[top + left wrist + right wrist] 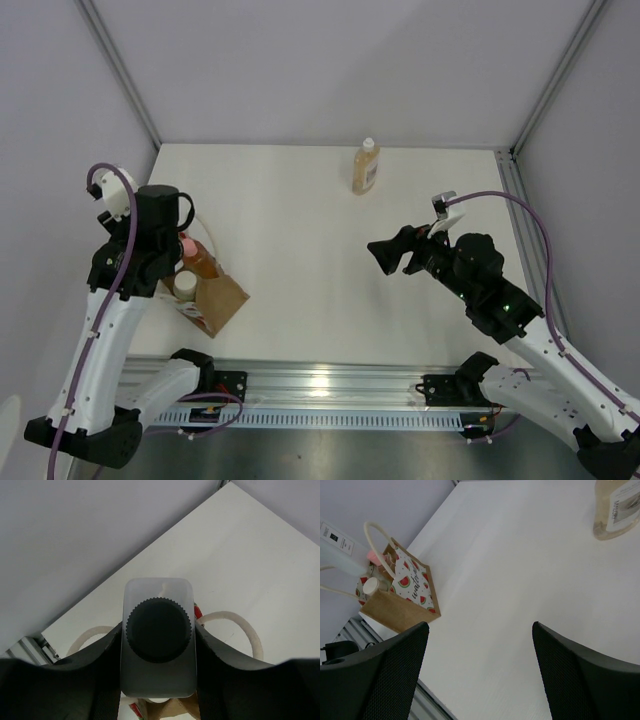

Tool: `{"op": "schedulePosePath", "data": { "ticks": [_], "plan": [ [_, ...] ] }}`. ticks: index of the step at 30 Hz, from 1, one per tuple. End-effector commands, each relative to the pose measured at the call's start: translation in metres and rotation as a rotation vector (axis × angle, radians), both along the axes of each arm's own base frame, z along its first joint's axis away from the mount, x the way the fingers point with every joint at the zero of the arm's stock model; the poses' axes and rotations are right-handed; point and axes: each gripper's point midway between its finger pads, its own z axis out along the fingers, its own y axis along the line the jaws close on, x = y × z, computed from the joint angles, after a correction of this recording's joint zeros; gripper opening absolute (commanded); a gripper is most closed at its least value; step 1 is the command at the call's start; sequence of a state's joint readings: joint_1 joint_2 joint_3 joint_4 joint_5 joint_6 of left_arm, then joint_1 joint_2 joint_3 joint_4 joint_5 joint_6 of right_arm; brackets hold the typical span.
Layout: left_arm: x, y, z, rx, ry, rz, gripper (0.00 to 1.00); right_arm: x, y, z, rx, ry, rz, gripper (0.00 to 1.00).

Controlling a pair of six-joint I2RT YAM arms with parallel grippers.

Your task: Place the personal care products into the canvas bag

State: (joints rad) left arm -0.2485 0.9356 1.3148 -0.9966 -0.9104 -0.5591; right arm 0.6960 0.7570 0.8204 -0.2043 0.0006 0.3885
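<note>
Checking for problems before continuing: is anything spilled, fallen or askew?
Nothing stands out. The amber bottle stands upright near the far edge, the bag stands too, the left claw holds the white bottle squarely, no spill shows.

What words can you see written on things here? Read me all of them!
"wate": curly writing on the canvas bag's watermelon-print panel; the rest is hidden.
Amber bottle's label: print too blurred to read.
White sticker at the right wrist view's left edge: dark marks too small to read.
</note>
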Motion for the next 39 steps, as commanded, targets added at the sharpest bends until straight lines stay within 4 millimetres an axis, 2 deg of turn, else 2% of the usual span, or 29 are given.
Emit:
{"op": "schedulePosePath", "data": {
  "ticks": [1,5,9,11,13,14,15,17,22,27,33,39],
  "plan": [
    [-0.001,0.012,0.021,-0.07,-0.178,0.122,0.0,-0.003,-0.001,0.013,0.02,-0.041,0.015,0.88],
    [0.003,0.014,0.009,-0.105,-0.163,0.128,0.0,-0.004,-0.001,0.013,0.022,-0.041,0.014,0.88],
    [0.001,0.03,-0.01,-0.111,-0.146,0.193,0.0,-0.002,0.001,0.009,0.018,-0.035,0.016,0.88],
    [0.004,0.034,-0.01,-0.119,-0.164,0.203,0.0,-0.001,0.004,0.007,0.017,-0.028,0.025,0.88],
    [0.005,0.04,-0.02,-0.125,-0.149,0.226,0.01,-0.001,0.006,0.005,0.013,-0.019,0.034,0.88],
    [0.009,0.044,-0.018,-0.124,-0.169,0.231,0.01,-0.001,0.008,0.004,0.013,-0.015,0.041,0.88],
    [0.012,0.043,-0.026,-0.126,-0.153,0.225,0.0,-0.001,0.008,0.004,0.012,-0.014,0.041,0.88],
    [0.01,0.052,-0.027,-0.126,-0.162,0.262,0.0,-0.001,0.008,0.003,0.012,-0.014,0.04,0.88],
    [0.023,0.054,-0.024,-0.111,-0.179,0.249,0.0,0.001,0.009,-0.001,0.004,-0.007,0.037,0.88],
    [0.02,0.064,-0.022,-0.064,-0.166,0.293,0.0,0.004,0.011,-0.005,-0.004,0.003,0.035,0.88],
    [0.02,0.084,-0.007,-0.02,-0.184,0.313,0.01,0.006,0.012,-0.009,-0.013,0.011,0.034,0.88],
    [0.032,0.082,-0.022,-0.04,-0.17,0.294,0.01,0.006,0.01,-0.008,-0.015,0.003,0.023,0.88]
  ]
}}
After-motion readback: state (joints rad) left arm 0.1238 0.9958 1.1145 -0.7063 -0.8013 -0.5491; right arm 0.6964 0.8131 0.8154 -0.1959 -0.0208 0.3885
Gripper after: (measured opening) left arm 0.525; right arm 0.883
